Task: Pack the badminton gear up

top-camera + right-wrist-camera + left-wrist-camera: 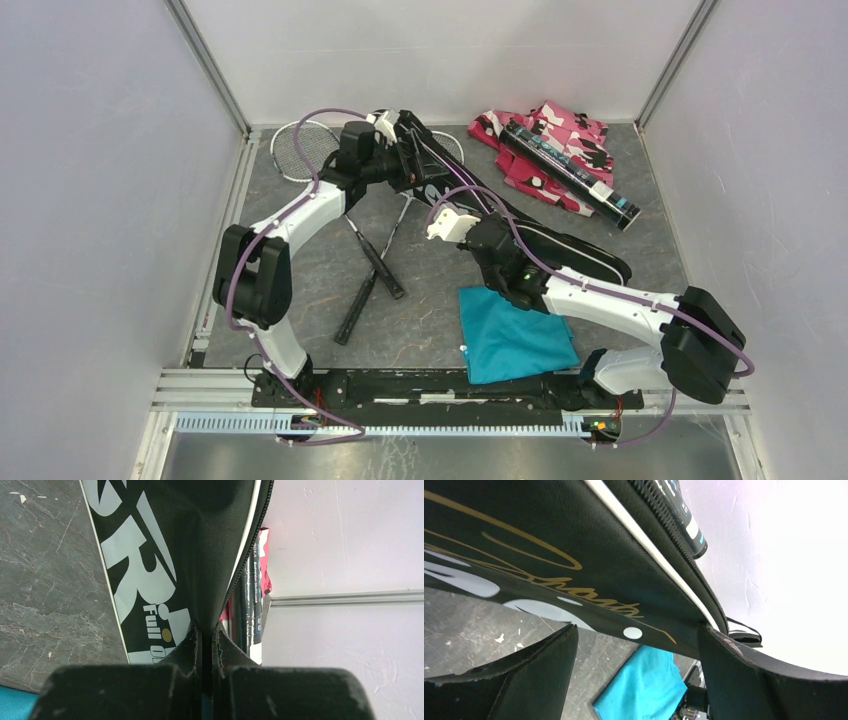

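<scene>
The black racquet-shaped bag (570, 255) lies diagonally across the middle of the table and is lifted at its far end. My right gripper (462, 215) is shut on the bag's edge (200, 540), with the fabric pinched between its fingers (187, 640). My left gripper (405, 140) is open at the bag's far end, and the bag's underside (549, 545) spans above its fingers (724, 655). Two racquets (375, 265) lie crossed on the left, partly under the bag. The long black tube (570, 170) lies at the back right. No shuttlecocks are in view.
The pink-black camouflage fabric (560, 125) lies under the tube at the back right. A teal cloth (515, 340) lies near the front by the right arm; it also shows in the left wrist view (644, 685). White walls enclose three sides.
</scene>
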Controlling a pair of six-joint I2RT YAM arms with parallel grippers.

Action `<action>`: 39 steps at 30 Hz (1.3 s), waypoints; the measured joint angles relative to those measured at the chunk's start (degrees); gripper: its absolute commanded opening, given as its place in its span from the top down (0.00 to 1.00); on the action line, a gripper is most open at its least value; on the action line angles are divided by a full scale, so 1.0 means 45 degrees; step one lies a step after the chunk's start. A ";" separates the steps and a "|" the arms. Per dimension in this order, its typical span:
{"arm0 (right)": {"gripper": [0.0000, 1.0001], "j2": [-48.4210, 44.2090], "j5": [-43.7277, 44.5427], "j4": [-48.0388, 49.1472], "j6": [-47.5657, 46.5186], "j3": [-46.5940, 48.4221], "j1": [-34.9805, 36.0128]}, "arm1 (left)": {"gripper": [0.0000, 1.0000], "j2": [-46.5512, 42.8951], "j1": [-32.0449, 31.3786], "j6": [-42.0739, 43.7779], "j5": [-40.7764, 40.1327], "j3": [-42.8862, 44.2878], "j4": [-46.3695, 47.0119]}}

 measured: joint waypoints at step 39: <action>0.61 -0.0029 -0.1549 -0.1316 0.0758 0.0301 -0.0262 | 0.98 0.0107 -0.0466 -0.0763 -0.0612 0.0661 0.0204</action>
